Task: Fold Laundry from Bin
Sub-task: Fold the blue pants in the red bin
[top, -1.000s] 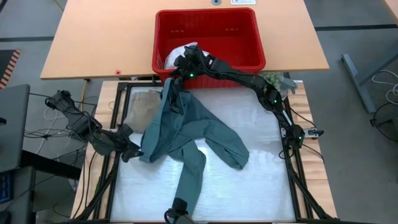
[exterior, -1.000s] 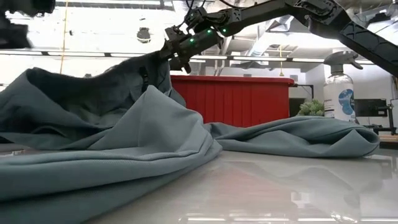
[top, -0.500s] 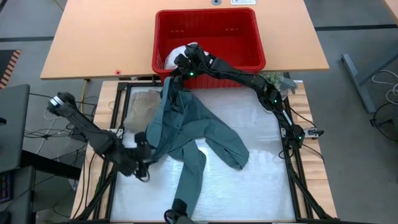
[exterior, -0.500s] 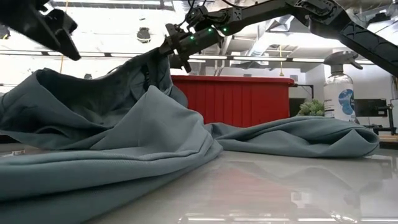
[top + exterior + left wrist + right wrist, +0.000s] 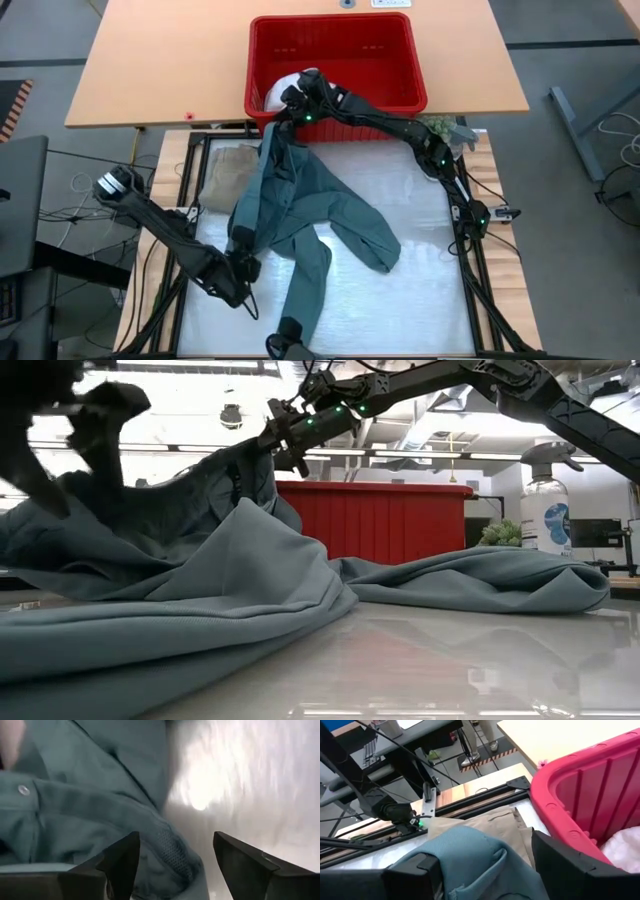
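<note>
Above bin rim, right gripper jaws clamping teal garment.

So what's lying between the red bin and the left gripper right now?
High view: the teal garment drapes from the right gripper at the bin rim down to the left gripper.

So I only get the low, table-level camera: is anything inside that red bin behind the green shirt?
Observer: Yes, a white garment lies in the red bin, against its near wall.
Operator: Any other clothes out?
Observer: A beige garment lies flat on the table, right beside the green shirt.
Operator: And the dark blur on my left?
Observer: That's the left pincer, open over the shirt's edge.
</note>
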